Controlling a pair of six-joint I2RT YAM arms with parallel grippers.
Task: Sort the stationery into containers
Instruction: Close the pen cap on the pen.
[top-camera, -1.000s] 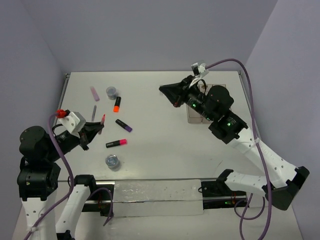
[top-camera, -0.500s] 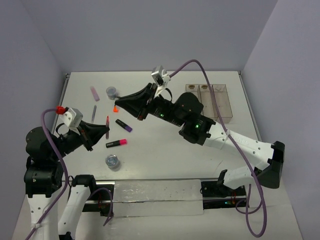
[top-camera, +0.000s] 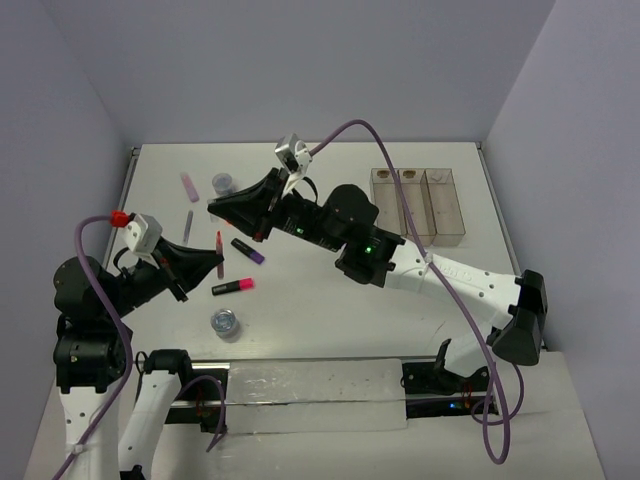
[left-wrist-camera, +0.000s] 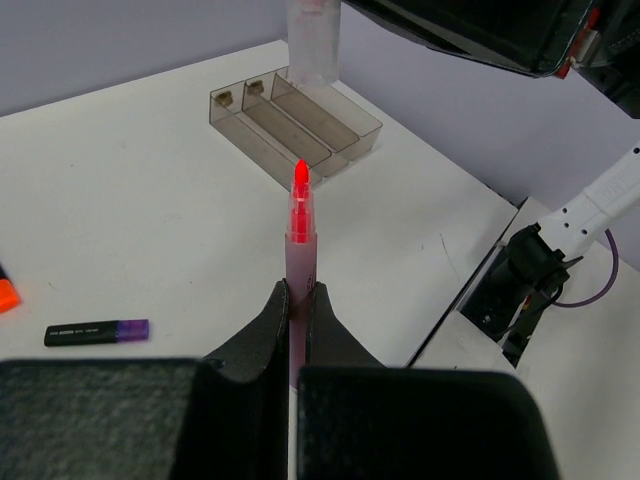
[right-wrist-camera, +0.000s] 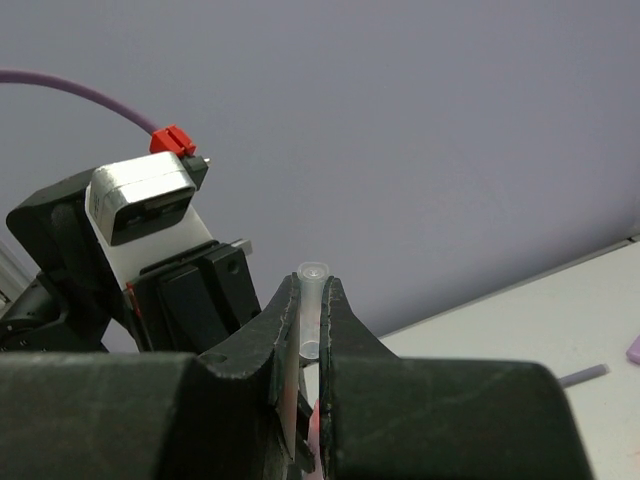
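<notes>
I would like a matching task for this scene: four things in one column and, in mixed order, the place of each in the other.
Things:
1. pen
2. clear cap
3. purple highlighter
4. bins

Places:
a. in the right gripper
b. at the far right of the table
c. in the left gripper
d. lying loose on the table's left half

Pairs: 1-c, 2-a, 3-d, 4-b
</notes>
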